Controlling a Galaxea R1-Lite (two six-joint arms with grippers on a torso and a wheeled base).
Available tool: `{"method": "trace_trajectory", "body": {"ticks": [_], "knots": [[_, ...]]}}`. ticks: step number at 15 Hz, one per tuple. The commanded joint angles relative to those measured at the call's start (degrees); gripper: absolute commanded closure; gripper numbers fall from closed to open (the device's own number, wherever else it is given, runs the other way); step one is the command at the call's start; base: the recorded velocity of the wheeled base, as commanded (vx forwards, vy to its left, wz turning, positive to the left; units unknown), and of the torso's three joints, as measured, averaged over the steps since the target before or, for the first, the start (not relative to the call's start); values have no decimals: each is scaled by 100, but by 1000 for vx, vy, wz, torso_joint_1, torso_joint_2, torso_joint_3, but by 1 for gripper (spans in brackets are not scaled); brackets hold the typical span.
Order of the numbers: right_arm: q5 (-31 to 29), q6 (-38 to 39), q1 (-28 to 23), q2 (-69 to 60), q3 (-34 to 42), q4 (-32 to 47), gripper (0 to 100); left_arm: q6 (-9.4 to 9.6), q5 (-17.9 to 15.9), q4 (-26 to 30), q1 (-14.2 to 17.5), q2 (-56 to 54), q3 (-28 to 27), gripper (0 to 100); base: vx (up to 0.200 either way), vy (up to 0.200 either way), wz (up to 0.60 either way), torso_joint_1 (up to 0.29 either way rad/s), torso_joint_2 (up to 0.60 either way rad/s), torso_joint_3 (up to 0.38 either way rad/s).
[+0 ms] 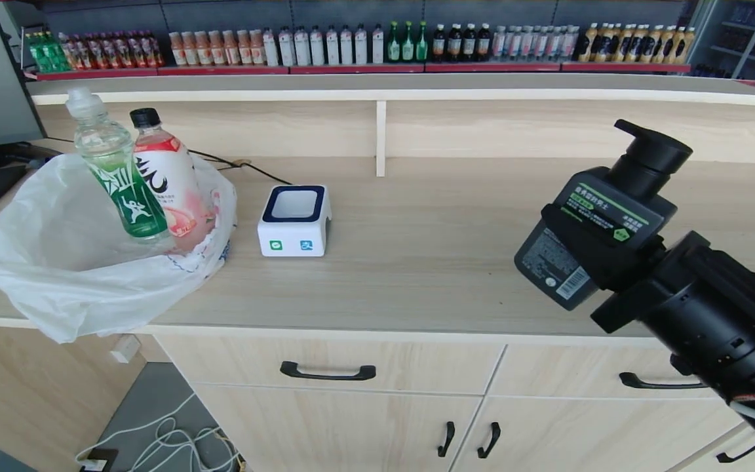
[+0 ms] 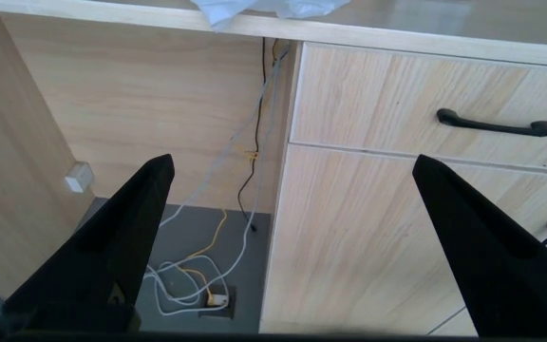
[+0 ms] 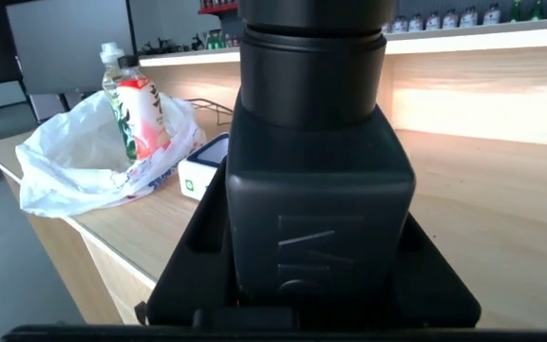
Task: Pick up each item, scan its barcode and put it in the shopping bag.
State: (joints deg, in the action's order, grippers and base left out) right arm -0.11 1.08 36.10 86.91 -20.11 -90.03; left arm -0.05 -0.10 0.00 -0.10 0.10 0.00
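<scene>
The black pump bottle (image 1: 597, 229) is hanging in the air above the right part of the counter (image 1: 417, 249), well apart from the scanner (image 1: 294, 219). The right jaws are closing firmly on its body, one on each flank.

The bottle's long axis is tilting. The pump head is pointing up and toward the far right, and the base is pointing down toward the near left. The barcode (image 1: 573, 283) is sitting low on the label side and is facing the near left, not down at the scanner window, which is facing up.

Progress: two items are already standing in the shopping bag (image 1: 43, 262) at the left end of the counter, a green-labelled bottle (image 1: 122, 190) and a pink-labelled bottle (image 1: 171, 183), both leaning. The pump bottle appears to be the last item. Its scan and bagging are probably both outstanding.

The left jaws are hanging wide apart and empty just above counter height, in front of the cabinet drawers (image 2: 416, 114).
</scene>
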Motion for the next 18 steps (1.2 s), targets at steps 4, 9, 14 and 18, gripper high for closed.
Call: {"method": "trace_trajectory", "body": {"ticks": [4,9,14,18], "knots": [[11,-73,-24,-86,-10,3,100,-21,1,0,1,-1,0,0,0,200,0,8,6,4],[11,-135,-156,-77,8,3,100,-21,1,0,1,-1,0,0,0,200,0,-1,3,1],[11,-196,-156,-77,-1,3,100,-30,1,0,1,-1,0,0,0,200,0,2,1,1],[11,-205,-147,-42,-10,3,100,-30,1,0,1,-1,0,0,0,200,0,2,4,2]]}}
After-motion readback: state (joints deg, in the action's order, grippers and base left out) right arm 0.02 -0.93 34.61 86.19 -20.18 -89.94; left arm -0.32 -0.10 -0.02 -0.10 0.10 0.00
